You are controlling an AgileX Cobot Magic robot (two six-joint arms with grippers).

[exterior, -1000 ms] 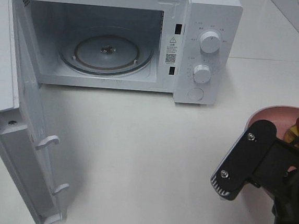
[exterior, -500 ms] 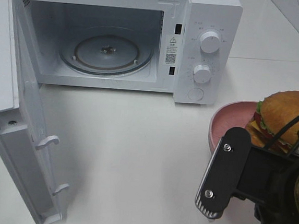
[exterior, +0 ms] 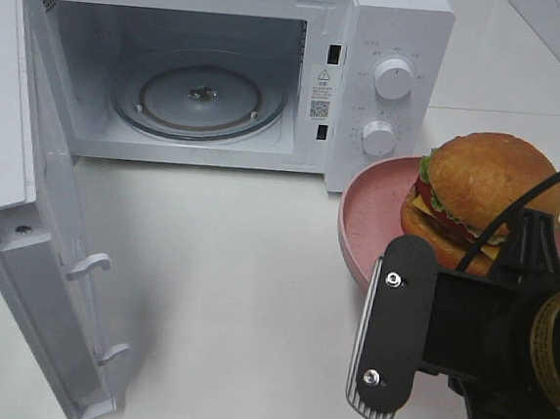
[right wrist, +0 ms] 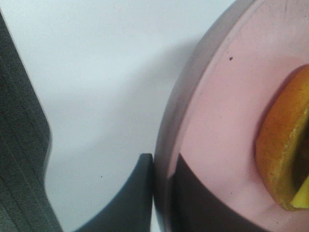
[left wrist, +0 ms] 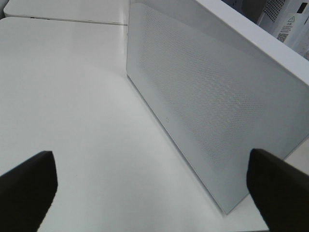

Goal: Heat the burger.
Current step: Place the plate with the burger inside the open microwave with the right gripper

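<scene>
Open microwave mouth (exterior: 178, 34); door (exterior: 46, 248) far left

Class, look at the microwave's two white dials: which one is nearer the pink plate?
The lower dial, just above the round button; the upper dial sits higher on the panel, farther from the pink plate.

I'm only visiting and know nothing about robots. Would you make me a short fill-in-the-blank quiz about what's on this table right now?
1. The microwave door stands ____.
2. The burger sits on a plate coloured ____.
3. The right gripper clamps that plate by its ____.
4. The microwave's front panel carries ____ round knobs.
Missing words: open; pink; rim; two.
</scene>
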